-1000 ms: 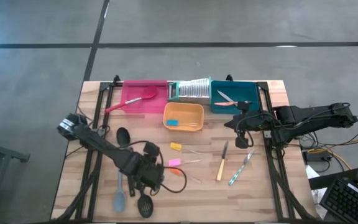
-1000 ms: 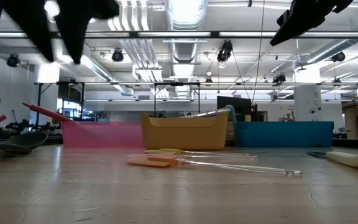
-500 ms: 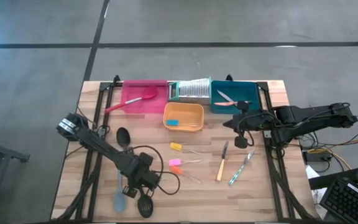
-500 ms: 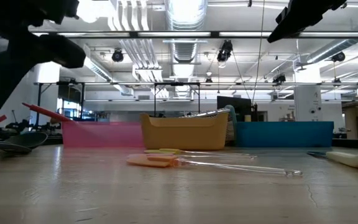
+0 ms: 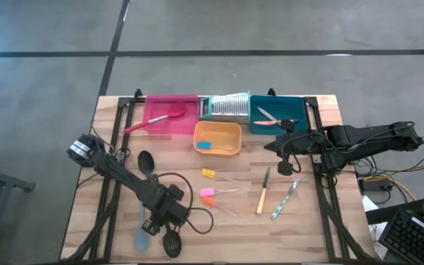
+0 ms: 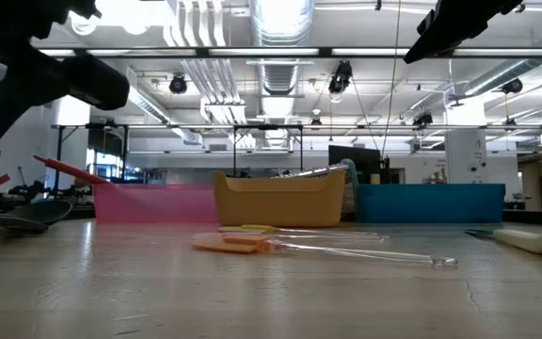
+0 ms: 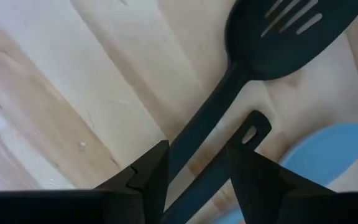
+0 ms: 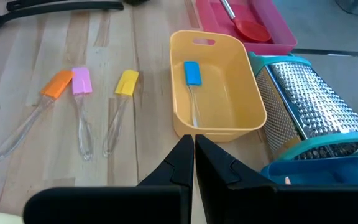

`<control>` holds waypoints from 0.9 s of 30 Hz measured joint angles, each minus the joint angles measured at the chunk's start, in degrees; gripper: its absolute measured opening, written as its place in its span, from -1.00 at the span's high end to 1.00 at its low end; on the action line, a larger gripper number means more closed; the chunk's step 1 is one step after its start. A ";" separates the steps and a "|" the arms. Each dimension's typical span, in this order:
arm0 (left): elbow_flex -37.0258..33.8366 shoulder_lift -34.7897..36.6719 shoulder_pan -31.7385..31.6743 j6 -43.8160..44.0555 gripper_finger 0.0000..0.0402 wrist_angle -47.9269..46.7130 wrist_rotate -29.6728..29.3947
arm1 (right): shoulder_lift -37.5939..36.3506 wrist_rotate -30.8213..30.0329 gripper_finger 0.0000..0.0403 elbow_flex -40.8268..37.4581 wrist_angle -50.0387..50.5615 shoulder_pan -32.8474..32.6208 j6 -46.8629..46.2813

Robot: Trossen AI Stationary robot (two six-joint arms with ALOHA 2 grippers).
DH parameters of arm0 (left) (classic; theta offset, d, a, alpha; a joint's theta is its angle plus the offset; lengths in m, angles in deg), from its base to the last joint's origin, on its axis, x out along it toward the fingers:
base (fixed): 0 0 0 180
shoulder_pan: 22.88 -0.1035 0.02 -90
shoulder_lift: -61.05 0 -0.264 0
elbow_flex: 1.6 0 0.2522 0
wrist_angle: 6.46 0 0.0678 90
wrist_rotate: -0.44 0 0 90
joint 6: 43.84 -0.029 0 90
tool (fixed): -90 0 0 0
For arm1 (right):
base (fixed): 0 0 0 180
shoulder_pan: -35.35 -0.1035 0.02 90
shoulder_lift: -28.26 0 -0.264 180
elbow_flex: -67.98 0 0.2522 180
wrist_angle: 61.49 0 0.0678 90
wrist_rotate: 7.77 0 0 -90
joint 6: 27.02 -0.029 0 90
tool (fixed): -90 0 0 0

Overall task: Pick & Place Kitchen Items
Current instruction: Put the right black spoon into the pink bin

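Left gripper (apparently ungripped) straddles slotted spoon.

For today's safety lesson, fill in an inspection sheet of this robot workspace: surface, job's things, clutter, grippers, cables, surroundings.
Surface: wooden table, slatted.
Job's things: black slotted spoon and blue spoon under the left gripper; wood-handled knife loose; red spoon in pink tray.
Clutter: silver grater beside orange tray.
Grippers: left gripper open astride the slotted spoon's handle; right gripper shut, empty.
Cables: black cables looped from the arms.
Surroundings: ceiling lights; nobody seen.
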 joint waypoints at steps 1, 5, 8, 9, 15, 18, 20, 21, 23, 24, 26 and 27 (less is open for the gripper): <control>-0.03 -0.11 0.01 -0.04 0.19 0.13 0.01 | 0.00 0.00 0.96 0.00 -0.02 0.00 0.02; -0.09 -0.12 0.00 -1.83 0.19 1.89 -0.02 | 0.00 0.00 0.96 0.00 -0.02 0.01 0.02; -0.09 -0.12 0.18 -4.93 0.19 2.46 -0.06 | 0.00 0.00 0.96 0.00 -0.02 0.00 0.02; -0.09 -0.12 0.30 -5.56 0.19 2.77 -0.03 | 0.00 0.00 0.96 0.00 -0.04 0.00 0.02; -0.09 -1.77 1.19 -8.00 0.19 4.08 0.00 | 0.00 -0.01 0.96 0.00 -0.04 0.01 0.17; -0.09 -3.42 1.51 -8.67 0.19 4.10 0.10 | 0.00 -0.02 0.96 0.00 -0.11 0.00 0.15; -0.09 -4.57 1.55 -8.67 0.19 4.08 0.11 | 0.00 -0.02 0.96 0.00 -0.19 0.00 0.15; -0.09 -5.21 1.55 -8.67 0.19 4.12 0.11 | 0.00 -0.01 0.96 0.00 -0.23 0.00 0.15; -0.09 -6.54 1.55 -8.67 0.19 4.01 0.11 | 0.00 -0.02 0.96 0.00 -0.28 0.02 0.16; -0.09 -7.03 1.55 -8.67 0.19 3.96 0.19 | 0.00 0.00 0.96 0.00 -0.29 0.01 0.17; -0.03 -8.03 1.57 -8.68 0.19 3.89 0.79 | 0.00 0.00 0.96 0.00 -0.31 0.00 0.17; 0.04 -8.48 1.57 -8.82 0.19 3.88 1.52 | 0.00 -0.02 0.96 0.00 -0.33 0.02 0.17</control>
